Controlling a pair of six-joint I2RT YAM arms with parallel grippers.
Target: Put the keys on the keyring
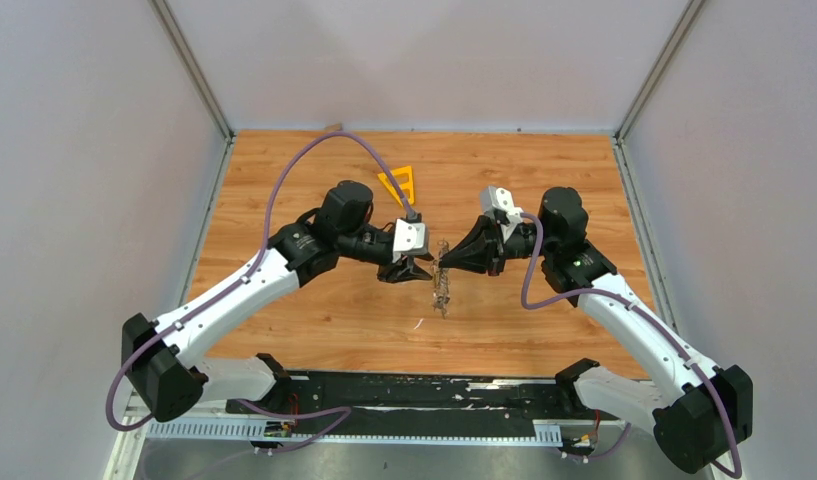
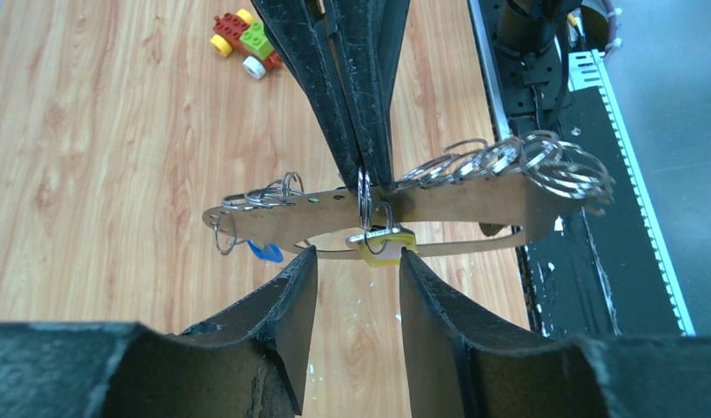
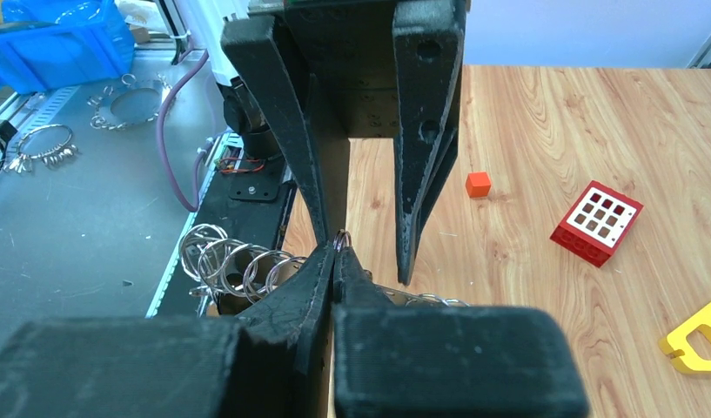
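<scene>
The keyring (image 2: 473,202), a large flat grey-brown loop hung with several split rings (image 2: 543,161), is held in the air between my two grippers, and it also shows in the top view (image 1: 443,288). A yellow-headed key (image 2: 384,246) and a blue-headed key (image 2: 266,252) hang from it. My right gripper (image 3: 336,248) is shut on the small ring (image 2: 365,187) that carries the yellow key, at the loop's bar. My left gripper (image 2: 358,254) is open, with its fingertips either side of the yellow key just under the loop. Other keys are hidden.
Coloured toy bricks (image 2: 244,39) lie on the wooden table (image 1: 314,320). A small orange block (image 3: 478,184), a red gridded brick (image 3: 597,222) and the yellow triangular frame (image 1: 399,184) lie farther back. A black strip (image 1: 414,395) runs along the near edge.
</scene>
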